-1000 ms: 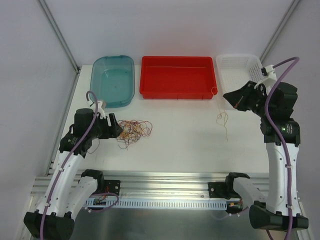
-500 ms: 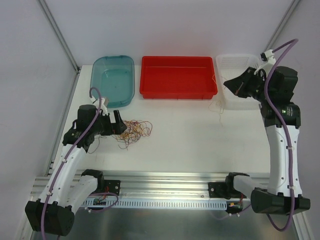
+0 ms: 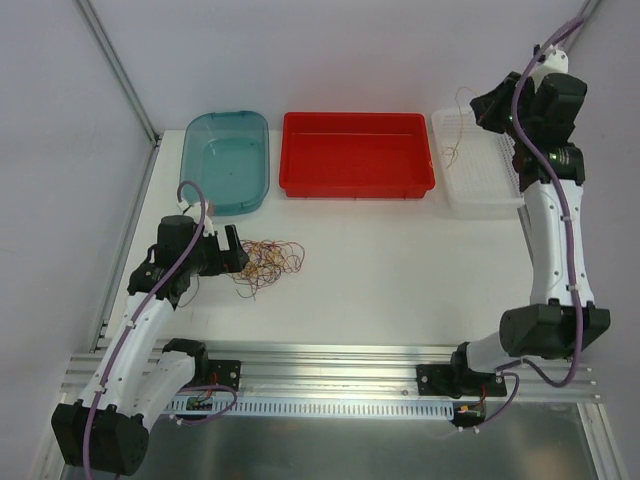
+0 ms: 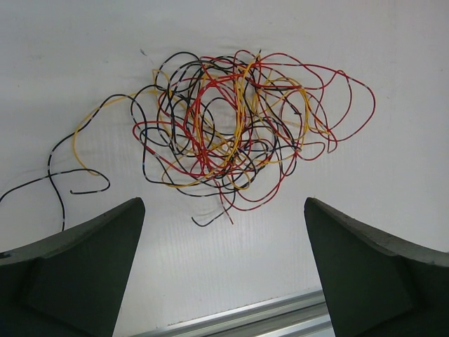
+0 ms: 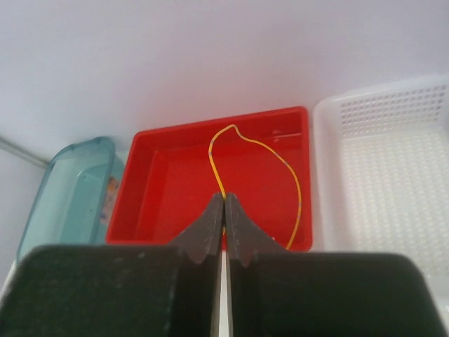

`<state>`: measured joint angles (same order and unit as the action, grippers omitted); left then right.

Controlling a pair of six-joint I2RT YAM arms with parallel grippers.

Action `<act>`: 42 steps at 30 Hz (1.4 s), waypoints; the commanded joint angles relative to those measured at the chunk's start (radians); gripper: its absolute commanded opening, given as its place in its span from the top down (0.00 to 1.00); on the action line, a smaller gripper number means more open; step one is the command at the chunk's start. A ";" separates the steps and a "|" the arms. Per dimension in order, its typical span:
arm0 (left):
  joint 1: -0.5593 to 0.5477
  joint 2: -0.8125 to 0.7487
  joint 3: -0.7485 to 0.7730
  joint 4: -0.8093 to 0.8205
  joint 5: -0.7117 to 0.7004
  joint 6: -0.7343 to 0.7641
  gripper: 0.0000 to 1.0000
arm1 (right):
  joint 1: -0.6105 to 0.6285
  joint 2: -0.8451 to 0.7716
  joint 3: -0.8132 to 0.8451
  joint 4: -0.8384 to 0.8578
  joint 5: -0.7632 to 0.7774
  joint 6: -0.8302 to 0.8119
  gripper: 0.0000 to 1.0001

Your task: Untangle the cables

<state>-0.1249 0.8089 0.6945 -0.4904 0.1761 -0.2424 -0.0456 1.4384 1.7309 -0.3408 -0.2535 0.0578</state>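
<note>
One strand freed; left gripper (image 4: 221, 208) now spread wide.
The right gripper (image 5: 224, 200), pinching a yellow cable (image 5: 214, 151), has risen over the white basket (image 3: 480, 175); the left, empty, faces the tangle (image 4: 231, 133).

White-and-black arms (image 3: 135, 335), purple cables (image 3: 515, 100)

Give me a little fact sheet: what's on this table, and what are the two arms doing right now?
Tangle: thin yellow, red and black wires, knotted, lying on the white table
Left jaws: wide open, above the tangle, holding nothing
Right jaws: shut on one yellow wire, held high
Containers: teal plastic tub, red plastic tray, white perforated basket, in a row at the back
</note>
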 commanded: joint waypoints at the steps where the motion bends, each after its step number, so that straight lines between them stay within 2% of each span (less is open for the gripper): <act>1: -0.005 -0.002 -0.007 0.024 -0.004 0.000 0.01 | -0.014 0.106 0.117 0.112 0.100 -0.053 0.99; 6: -0.005 0.007 -0.009 0.024 -0.006 0.002 0.01 | -0.048 0.261 0.234 0.149 0.146 -0.104 0.99; 12: -0.004 0.036 -0.007 0.024 -0.004 0.003 0.01 | -0.106 0.402 0.298 0.175 0.186 -0.130 0.99; 13: -0.004 0.036 -0.007 0.023 -0.006 0.003 0.01 | -0.117 0.443 0.306 0.166 0.194 -0.131 0.97; 16: -0.004 0.050 -0.007 0.024 -0.003 0.003 0.01 | -0.126 0.484 0.303 0.135 0.220 -0.136 0.65; 17: -0.004 0.055 -0.006 0.023 -0.003 0.003 0.01 | -0.126 0.491 0.294 0.126 0.230 -0.135 0.49; 19: -0.004 0.062 -0.004 0.026 0.003 -0.001 0.01 | -0.123 0.479 0.268 0.115 0.232 -0.130 0.39; 20: -0.004 0.064 -0.003 0.024 0.005 -0.001 0.01 | -0.119 0.443 0.215 0.118 0.229 -0.130 0.30; 22: -0.004 0.078 -0.001 0.024 0.008 -0.006 0.01 | -0.093 0.393 0.147 0.134 0.215 -0.134 0.19; 23: -0.004 0.082 0.002 0.023 0.008 -0.006 0.01 | -0.080 0.372 0.119 0.135 0.217 -0.154 0.11; 27: -0.004 0.102 0.007 0.023 0.000 -0.023 0.01 | 0.006 0.229 -0.036 0.057 0.221 -0.142 0.07; 33: -0.004 0.208 0.048 0.013 -0.007 -0.115 0.01 | 0.205 -0.048 -0.388 0.057 0.149 -0.073 0.07; 38: -0.016 0.317 0.092 0.019 -0.001 -0.216 0.01 | 0.433 -0.205 -0.603 0.085 0.145 0.022 0.07; 42: -0.073 0.442 0.157 0.029 -0.096 -0.250 0.04 | 0.579 -0.292 -0.799 0.175 0.132 0.086 0.08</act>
<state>-0.1623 1.1934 0.7898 -0.4835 0.1444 -0.4294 0.4656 1.1877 1.0382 -0.2497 -0.1085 0.0601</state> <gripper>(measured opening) 0.972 0.925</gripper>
